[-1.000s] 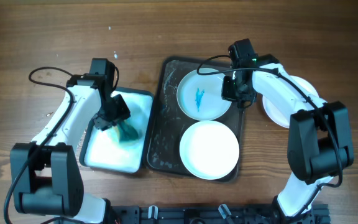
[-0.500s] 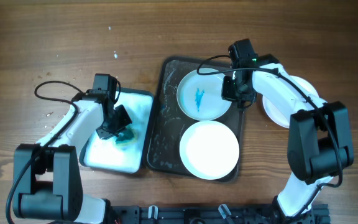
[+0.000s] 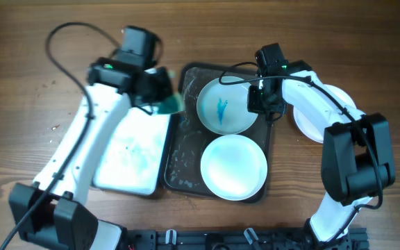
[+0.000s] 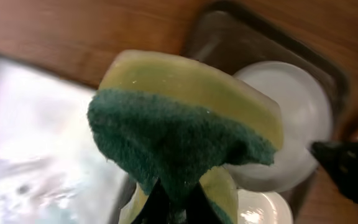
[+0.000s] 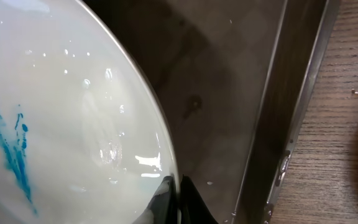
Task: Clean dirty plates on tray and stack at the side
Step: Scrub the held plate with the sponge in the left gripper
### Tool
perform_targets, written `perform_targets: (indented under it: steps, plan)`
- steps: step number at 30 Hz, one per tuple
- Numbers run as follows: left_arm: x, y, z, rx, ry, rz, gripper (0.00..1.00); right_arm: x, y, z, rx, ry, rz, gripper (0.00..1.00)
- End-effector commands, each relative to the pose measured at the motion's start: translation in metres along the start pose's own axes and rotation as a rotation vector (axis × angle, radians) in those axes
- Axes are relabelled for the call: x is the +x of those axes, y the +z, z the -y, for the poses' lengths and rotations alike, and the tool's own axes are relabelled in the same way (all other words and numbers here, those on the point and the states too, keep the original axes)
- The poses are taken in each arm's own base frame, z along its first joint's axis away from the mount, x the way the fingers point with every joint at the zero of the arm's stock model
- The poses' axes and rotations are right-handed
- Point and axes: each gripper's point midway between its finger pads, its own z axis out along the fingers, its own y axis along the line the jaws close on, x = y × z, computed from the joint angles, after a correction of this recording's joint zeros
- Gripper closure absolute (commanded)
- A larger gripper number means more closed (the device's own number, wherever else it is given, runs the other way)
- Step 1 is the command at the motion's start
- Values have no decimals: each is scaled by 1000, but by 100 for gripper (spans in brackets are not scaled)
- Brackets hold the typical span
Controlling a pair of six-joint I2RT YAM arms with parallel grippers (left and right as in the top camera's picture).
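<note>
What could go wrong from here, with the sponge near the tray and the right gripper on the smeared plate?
1. The right gripper pinches only the rim of the smeared plate; scrubbing could twist it loose or push it into the clean plate.
2. The left gripper holds the sponge by a narrow fold; pressing down might pull it out.

White arm shells point(image 3: 96, 132), black joints point(image 3: 356, 156) — thin black cables point(image 3: 54, 42); small green lights

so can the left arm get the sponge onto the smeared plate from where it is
Probably yes. The left gripper holds the sponge beside the smeared plate, nothing between them; the right gripper pinches only the plate's right rim, leaving the blue smear uncovered.
</note>
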Motion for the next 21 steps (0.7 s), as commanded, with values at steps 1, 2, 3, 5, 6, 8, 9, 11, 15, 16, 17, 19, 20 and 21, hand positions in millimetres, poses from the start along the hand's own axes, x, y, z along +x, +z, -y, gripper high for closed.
perform_targets:
  steps: [1,2,3,5,6,8,9,11,15,16,17,19,20,21]
  plan:
    - [23,33,50,78,49,-69,96,3,4,-3,-6,-31,-19,96]
    - [27,44,57,88,48,-88,96,3,4,-3,-7,-30,-19,96]
    - [32,60,66,107,38,-120,96,3,4,-3,-7,-30,-19,96]
    - [42,93,83,181,40,-197,96,3,4,-3,-7,-30,-19,96]
    - [46,106,91,226,34,-231,96,3,4,-3,-7,-30,-19,96]
    - [51,134,104,295,4,-281,96,3,4,-3,-7,-31,-19,96]
    - [52,144,109,326,-3,-295,96,3,4,-3,-7,-30,-19,96]
    - [58,157,128,440,12,-339,96,3,4,-3,-7,-29,-20,96]
    - [64,186,103,296,2,-321,96,3,4,-3,-11,-27,-21,96]
    - [66,189,91,236,3,-317,96,3,4,-4,-14,-28,-22,96]
    - [66,190,79,182,15,-312,96,3,4,-4,-13,-28,-22,96]
    - [51,178,4,-169,19,-242,96,4,4,-3,-12,-28,-26,96]
    - [45,169,-14,-249,18,-222,96,4,4,-3,-12,-28,-27,96]
    - [41,164,-20,-270,32,-217,96,5,4,-3,-11,-28,-27,96]
